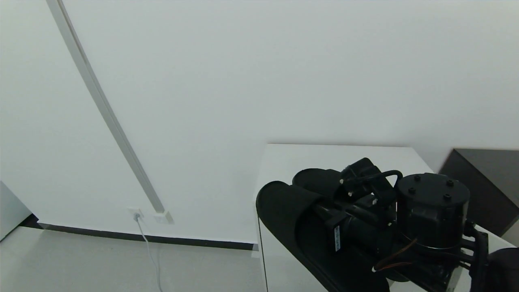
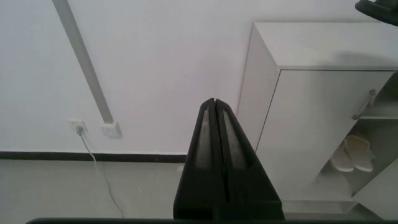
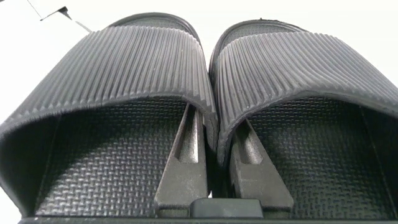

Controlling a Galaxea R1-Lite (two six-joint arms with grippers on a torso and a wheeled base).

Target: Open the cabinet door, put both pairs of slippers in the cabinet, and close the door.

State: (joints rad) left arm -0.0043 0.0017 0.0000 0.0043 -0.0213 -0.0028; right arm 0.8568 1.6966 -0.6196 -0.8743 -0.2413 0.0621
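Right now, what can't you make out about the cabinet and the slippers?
Head view: the right arm covers much of the black slippers; the front of the cabinet is hidden below its top.
Left wrist view: the picture's edge cuts off the cabinet's open side past the pale slippers.
Right wrist view: the black slippers clamped in the right hand hide whatever lies beyond them.

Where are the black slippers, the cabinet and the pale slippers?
black slippers point(image 3: 130, 68), right wrist view, ribbed strap of one slipper.
cabinet point(image 2: 323, 43), left wrist view, its flat top.
pale slippers point(image 2: 360, 152), left wrist view, one slipper inside the cabinet.
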